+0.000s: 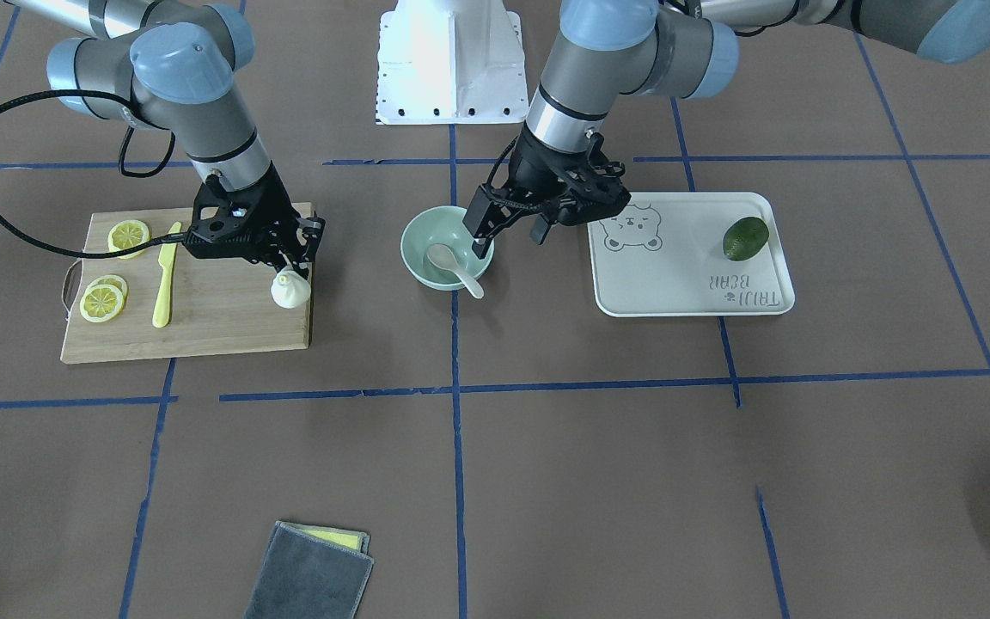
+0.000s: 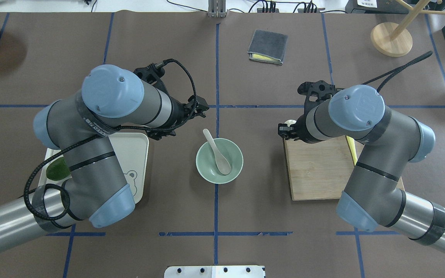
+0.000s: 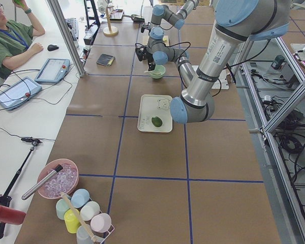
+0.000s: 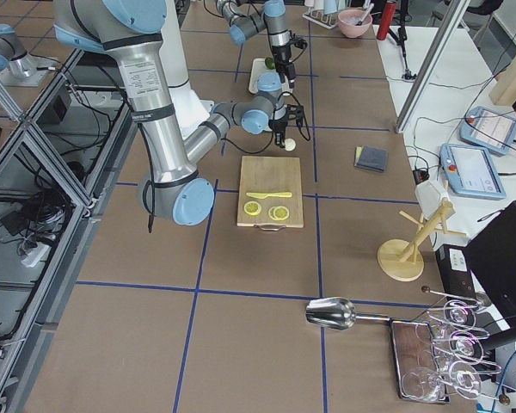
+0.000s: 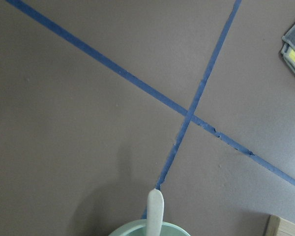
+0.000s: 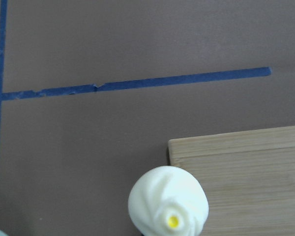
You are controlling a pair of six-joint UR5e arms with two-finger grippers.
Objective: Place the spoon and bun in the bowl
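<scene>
Brown paper table, blue tape grid. Closest: bowl, spoon lying in it, scoop at the bottom, handle over the far rim. My left gripper hangs above the rim, jaws spread, holding nothing. My right gripper pinches the bun by its top, raised over the board corner. Farthest: folded cloth.

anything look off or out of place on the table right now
Nothing spilled or damaged. The spoon lies in the bowl with its handle poking out over the rim, and the bun is right at the corner of the cutting board, not yet in the bowl.
</scene>
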